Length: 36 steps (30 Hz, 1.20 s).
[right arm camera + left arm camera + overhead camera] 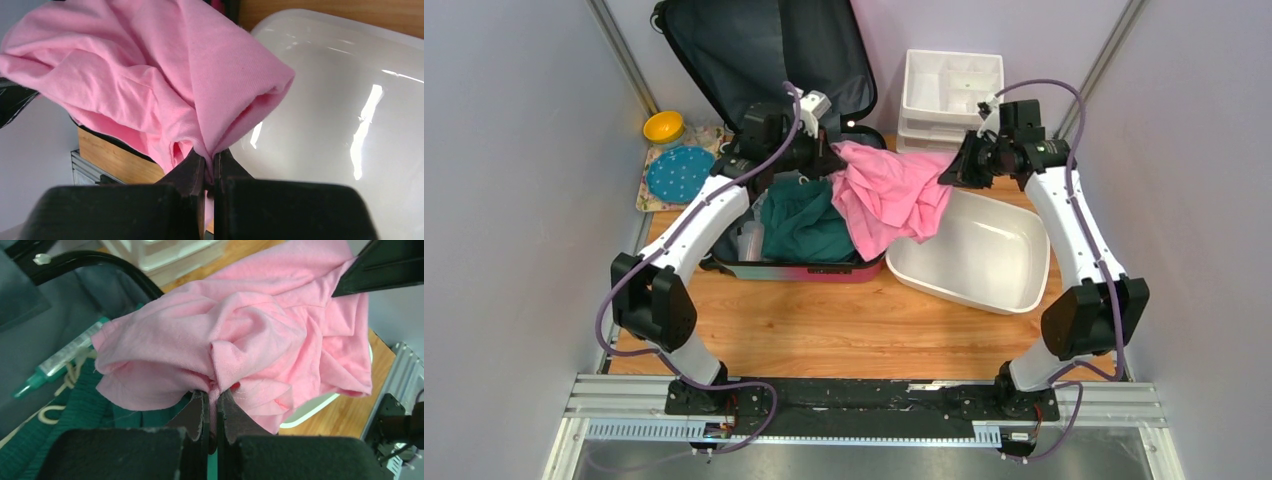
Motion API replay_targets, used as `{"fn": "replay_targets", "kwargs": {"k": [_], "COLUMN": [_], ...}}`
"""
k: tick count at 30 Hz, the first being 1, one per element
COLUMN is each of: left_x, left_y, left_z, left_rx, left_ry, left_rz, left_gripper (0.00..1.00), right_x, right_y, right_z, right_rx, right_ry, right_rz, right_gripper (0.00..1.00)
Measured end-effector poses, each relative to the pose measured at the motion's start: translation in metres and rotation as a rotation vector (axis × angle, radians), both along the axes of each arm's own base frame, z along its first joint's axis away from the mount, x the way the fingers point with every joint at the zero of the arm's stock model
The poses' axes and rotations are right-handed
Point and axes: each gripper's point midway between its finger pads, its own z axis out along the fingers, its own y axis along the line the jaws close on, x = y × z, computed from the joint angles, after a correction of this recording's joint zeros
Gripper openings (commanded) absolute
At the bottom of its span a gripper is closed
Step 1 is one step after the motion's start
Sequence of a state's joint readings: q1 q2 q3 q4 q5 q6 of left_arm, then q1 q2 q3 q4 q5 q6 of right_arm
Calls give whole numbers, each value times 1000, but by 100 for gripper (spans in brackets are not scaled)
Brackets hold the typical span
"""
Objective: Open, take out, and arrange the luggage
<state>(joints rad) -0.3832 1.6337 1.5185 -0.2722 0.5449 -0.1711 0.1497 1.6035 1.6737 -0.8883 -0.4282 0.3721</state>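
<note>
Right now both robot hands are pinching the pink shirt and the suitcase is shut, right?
Not quite. The left gripper and the right gripper do pinch the pink shirt, but the suitcase is open: the top external view shows its lid standing up and a green garment lying inside.

You get bright, even light from overhead in the top view. The bench [844,330] is evenly lit, and the arms throw only soft, faint shadows on it. The luggage [754,50] lining stays dark there and shows little detail. The posts at the frame edges lean outward, bent by a wide lens.

In the right wrist view the basin [350,125] carries hard white glare streaks. The cloth [250,340] is sharp and well lit in both wrist views, with gentle shading in its folds. The left end effector [214,396] and right end effector [210,157] sit close to the lens as dark, soft-edged shapes. In the left wrist view the organiser [165,252] is washed out and blurred.
</note>
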Motion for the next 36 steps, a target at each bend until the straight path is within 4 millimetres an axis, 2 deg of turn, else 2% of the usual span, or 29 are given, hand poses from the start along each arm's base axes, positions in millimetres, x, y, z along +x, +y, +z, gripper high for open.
{"fn": "replay_targets", "kwargs": {"k": [5, 9, 13, 15, 17, 20, 24, 26, 27, 29, 30, 31, 32, 33, 35, 36], "left_x": [-18, -32, -52, -63, -70, -77, -77, -74, -72, -70, -70, -70, -70, -71, -73, -74], "left_y": [-35, -75, -116, -137, -151, -169, -178, -180, -181, -182, -182, -182, -183, -182, -184, -185], "left_z": [-8, -16, -33, -45, -58, -81, -117, -133, -140, -156, -162, -167, -169, -170, -164, -158], "left_rx": [-5, -13, -11, -4, 4, 20, 49, 61, 67, 83, 89, 95, 100, 107, 107, 108], "left_ry": [22, 33, 48, 58, 73, 102, 151, 172, 179, 198, 204, 211, 213, 210, 201, 192], "left_rz": [-85, -169, -257, -298, -326, -355, -353, -346, -342, -338, -337, -339, -344, -350, -375, -386], "left_gripper": [0, 0, 0, 0, 0, 0, 0, 0, 2, 25, 35, 54, 60, 66, 71, 71], "right_x": [-14, -28, -41, -50, -60, -77, -92, -91, -89, -82, -77, -75, -73, -72, -71, -71], "right_y": [-45, -94, -140, -157, -169, -179, -185, -189, -191, -198, -202, -205, -208, -210, -214, -214], "right_z": [-13, -18, -20, -29, -42, -76, -114, -124, -127, -133, -137, -140, -145, -151, -162, -165], "right_rx": [-46, -84, -129, -157, -186, -234, -275, -294, -304, -332, -351, -362, -373, -382, -392, -389], "right_ry": [47, 55, 51, 69, 95, 168, 242, 252, 249, 237, 233, 236, 243, 255, 292, 306], "right_rz": [-78, -162, -245, -272, -281, -270, -246, -237, -234, -232, -233, -232, -229, -221, -204, -198], "right_gripper": [0, 0, 0, 0, 0, 0, 0, 0, 0, 2, 10, 21, 46, 57, 73, 75]}}
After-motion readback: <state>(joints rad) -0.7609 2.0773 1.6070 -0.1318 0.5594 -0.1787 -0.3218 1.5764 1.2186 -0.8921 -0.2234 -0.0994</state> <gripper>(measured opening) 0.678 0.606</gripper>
